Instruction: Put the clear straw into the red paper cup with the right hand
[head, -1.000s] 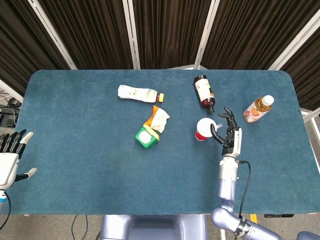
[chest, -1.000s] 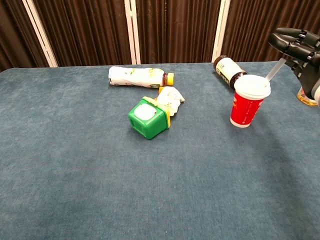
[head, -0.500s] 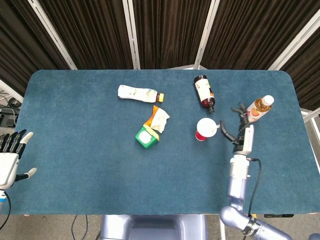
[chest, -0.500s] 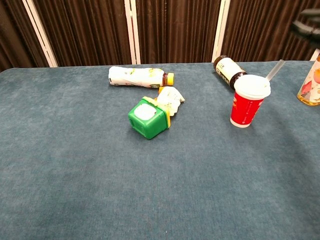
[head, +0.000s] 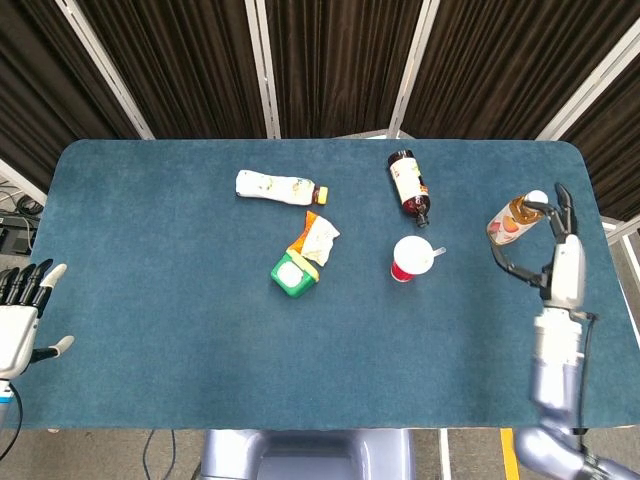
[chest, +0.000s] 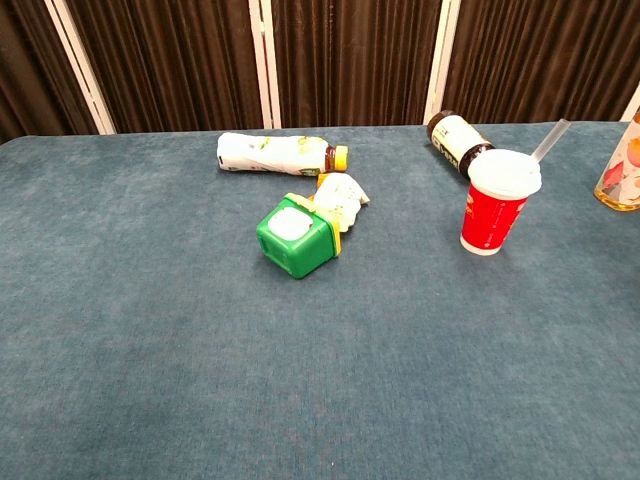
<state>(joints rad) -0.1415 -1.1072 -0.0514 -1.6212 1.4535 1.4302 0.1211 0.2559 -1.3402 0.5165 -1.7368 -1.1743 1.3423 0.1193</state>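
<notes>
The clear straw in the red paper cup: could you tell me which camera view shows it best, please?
The chest view shows it best: the clear straw leans up and to the right out of the red paper cup, seen side-on against the blue tabletop. In the head view only a short stub pokes past the cup's rim.

On my feed the blue desk (head: 150, 330) carries a white bottle (head: 279, 187) lying on its side, a green box (head: 293, 275) touching a crumpled wrapper (head: 317, 238), a dark bottle (head: 407, 184) lying flat, and an orange drink bottle (head: 512, 219) near the right edge.
</notes>
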